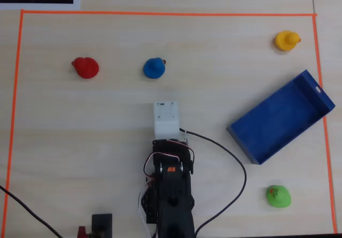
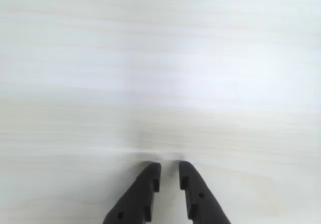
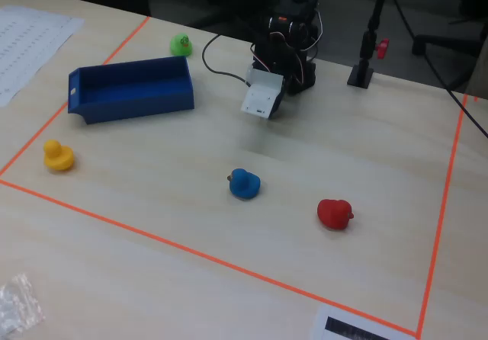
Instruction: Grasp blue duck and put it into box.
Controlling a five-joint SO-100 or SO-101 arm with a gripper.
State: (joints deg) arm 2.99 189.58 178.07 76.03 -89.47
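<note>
Blue duck (image 1: pixel 154 68) sits clear; red duck (image 1: pixel 85 67) well apart.

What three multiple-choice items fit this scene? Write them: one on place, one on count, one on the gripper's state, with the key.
1. In the overhead view, what lies nearest the blue duck?
A. the red duck
B. the green duck
C. the box

2. How many ducks are on the table?
A. two
B. three
C. four

3. How is the gripper?
A. shut on the blue duck
B. empty, jaws almost together
C. inside the box

Key: 1 A, the red duck sits just left of it. 2 C, red, blue, green and the yellow duck. 3 B, the wrist view shows only bare wood around the narrow gap.
</note>
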